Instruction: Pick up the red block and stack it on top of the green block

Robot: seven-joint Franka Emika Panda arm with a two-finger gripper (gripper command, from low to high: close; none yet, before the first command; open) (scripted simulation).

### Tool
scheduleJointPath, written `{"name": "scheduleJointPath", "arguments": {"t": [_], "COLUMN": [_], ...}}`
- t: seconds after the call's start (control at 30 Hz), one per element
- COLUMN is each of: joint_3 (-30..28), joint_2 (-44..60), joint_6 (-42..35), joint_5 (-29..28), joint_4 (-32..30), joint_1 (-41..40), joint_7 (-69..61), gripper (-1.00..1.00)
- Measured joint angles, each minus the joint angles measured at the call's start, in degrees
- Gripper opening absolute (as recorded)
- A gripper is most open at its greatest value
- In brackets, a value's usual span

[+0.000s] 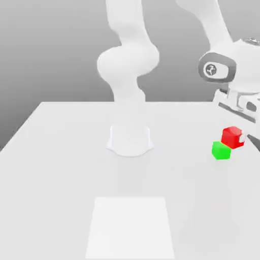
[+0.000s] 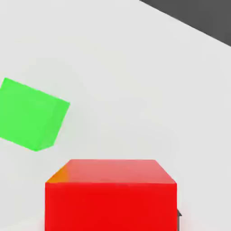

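Note:
The red block (image 1: 232, 136) hangs a little above the table at the exterior view's right, with my gripper (image 1: 237, 137) shut on it; one white fingertip (image 1: 244, 138) shows at its right side. The green block (image 1: 221, 151) rests on the white table just below and to the left of the red one, and their outlines nearly touch. In the hand view the red block (image 2: 110, 195) sits close to the camera, and the green block (image 2: 30, 114) lies on the table beyond it, off to one side and turned at an angle.
The arm's round white base (image 1: 130, 140) stands at the table's middle back. A slightly brighter white rectangle (image 1: 131, 228) marks the table's front. The table (image 1: 61, 167) stretches wide toward the exterior view's left; both blocks lie near its right side.

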Motion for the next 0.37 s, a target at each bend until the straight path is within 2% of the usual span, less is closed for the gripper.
{"name": "scheduleJointPath", "arguments": {"t": [0.13,0.27,0.3,0.37], "joint_3": [2.9,2.2,1.8,1.8], "joint_2": [3.4,11.9,13.5,13.5], "joint_6": [4.6,12.6,14.0,14.0], "joint_5": [-2.4,-11.6,-14.1,-14.1], "joint_4": [-1.2,-1.0,-1.0,-1.0], "joint_1": [2.4,1.0,0.7,0.6], "joint_7": [-0.2,6.1,7.8,7.8], "gripper": [-1.0,-1.0,1.0,1.0]}}
